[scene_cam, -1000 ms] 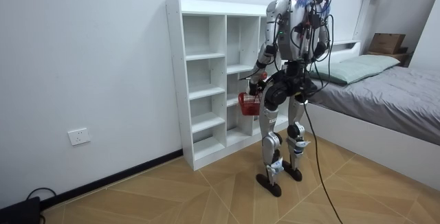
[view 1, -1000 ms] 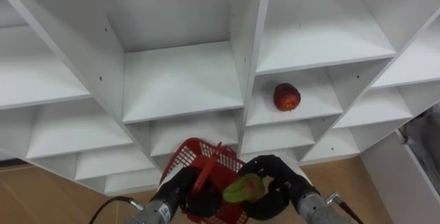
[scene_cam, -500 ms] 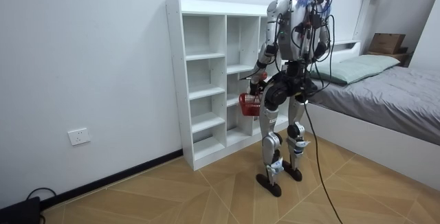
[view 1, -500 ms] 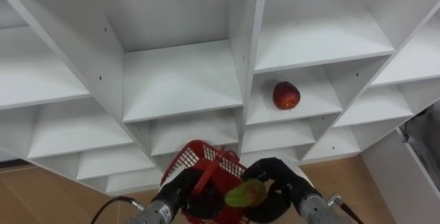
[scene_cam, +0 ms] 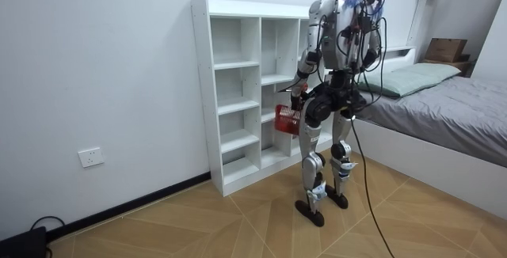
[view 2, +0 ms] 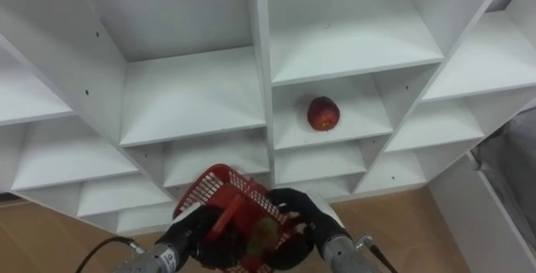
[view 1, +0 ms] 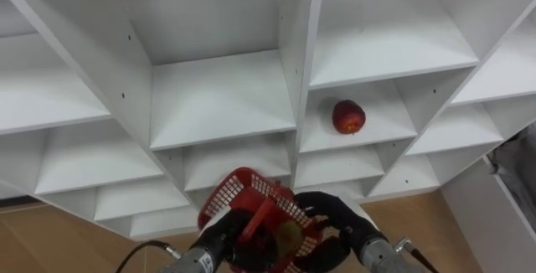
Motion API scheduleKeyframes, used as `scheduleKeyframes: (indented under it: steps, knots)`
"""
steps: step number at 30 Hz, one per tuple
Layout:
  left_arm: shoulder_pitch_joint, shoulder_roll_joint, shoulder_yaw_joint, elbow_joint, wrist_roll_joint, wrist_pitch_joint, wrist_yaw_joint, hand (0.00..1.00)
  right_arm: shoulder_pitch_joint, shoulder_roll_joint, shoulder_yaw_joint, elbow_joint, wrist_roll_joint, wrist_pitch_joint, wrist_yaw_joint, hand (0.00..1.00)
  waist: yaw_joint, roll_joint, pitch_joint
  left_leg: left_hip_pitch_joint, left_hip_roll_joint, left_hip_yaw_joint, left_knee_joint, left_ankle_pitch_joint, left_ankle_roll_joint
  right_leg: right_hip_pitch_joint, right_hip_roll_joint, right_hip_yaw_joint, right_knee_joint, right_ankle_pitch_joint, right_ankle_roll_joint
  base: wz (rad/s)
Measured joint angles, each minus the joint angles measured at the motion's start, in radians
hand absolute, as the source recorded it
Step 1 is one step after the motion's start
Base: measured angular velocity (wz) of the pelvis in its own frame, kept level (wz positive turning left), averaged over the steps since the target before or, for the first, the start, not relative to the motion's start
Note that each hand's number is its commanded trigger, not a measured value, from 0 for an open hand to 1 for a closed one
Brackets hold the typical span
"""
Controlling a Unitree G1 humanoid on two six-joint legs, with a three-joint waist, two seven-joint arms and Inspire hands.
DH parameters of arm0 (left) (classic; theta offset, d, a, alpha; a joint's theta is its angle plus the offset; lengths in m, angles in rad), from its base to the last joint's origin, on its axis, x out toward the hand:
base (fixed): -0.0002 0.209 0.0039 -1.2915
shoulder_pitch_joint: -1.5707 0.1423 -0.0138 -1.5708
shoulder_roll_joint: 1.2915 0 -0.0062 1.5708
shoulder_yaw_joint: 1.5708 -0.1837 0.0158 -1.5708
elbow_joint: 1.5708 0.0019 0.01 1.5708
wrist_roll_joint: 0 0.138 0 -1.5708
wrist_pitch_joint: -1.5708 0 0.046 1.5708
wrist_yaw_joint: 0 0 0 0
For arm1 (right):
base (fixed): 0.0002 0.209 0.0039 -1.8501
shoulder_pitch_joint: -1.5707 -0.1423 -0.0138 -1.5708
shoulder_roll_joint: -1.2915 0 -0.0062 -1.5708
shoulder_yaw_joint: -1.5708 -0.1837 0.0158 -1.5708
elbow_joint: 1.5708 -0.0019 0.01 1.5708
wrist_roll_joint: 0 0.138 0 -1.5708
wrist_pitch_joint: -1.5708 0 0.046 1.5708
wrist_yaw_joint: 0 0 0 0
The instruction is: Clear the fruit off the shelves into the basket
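White closet (view 1: 222,97): open compartments in columns, level boards, upright dividers. Standing on wood floor (scene_cam: 238,226), back against wall. Red apple (view 1: 348,116) alone on board just right of centre divider, toward back, apart from both side walls. Bed (scene_cam: 467,108) at room view's right, pillow (scene_cam: 412,74) on top.

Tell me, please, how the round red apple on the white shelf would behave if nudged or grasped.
Being round on a flat white shelf, the red apple would probably roll if nudged. It looks rigid, so a grasp should hold.
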Motion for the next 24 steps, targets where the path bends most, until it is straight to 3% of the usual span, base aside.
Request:
scheduleKeyframes:
  steps: [7, 10, 24]
  knots:
    - [0.0, 0.0, 0.001, 0.0, -0.001, 0.005, -0.049, 1.0, 0.0, -0.001, -0.001, 0.0, 0.0, 0.0, 0.001, 0.17, -0.001, 0.018, -0.0087, 0.001, 0.0, 0.0, 0.0, 0.0, 0.0, -0.001, 0.0, 0.0, 0.004, 0.0, 0.0, 0.0]
    - [0.0, -0.001, 0.001, 0.0, -0.001, 0.005, -0.056, 1.0, 0.0, -0.001, -0.001, 0.0, 0.0, 0.0, 0.001, 0.0, -0.001, 0.022, -0.0068, 0.001, 0.0, 0.001, 0.0, 0.0, 0.0, -0.001, 0.0, 0.001, 0.013, 0.0, 0.0, 0.0]
    - [0.0, 0.002, 0.001, -0.013, 0.0, 0.005, -0.049, 1.0, 0.0, -0.001, -0.002, 0.0, 0.034, 0.0, -0.002, 0.0, -0.001, 0.006, 0.0031, 0.0, 0.0, 0.0, -0.002, 0.0, 0.0, -0.008, -0.001, 0.001, 0.014, -0.006, -0.002, 0.0]
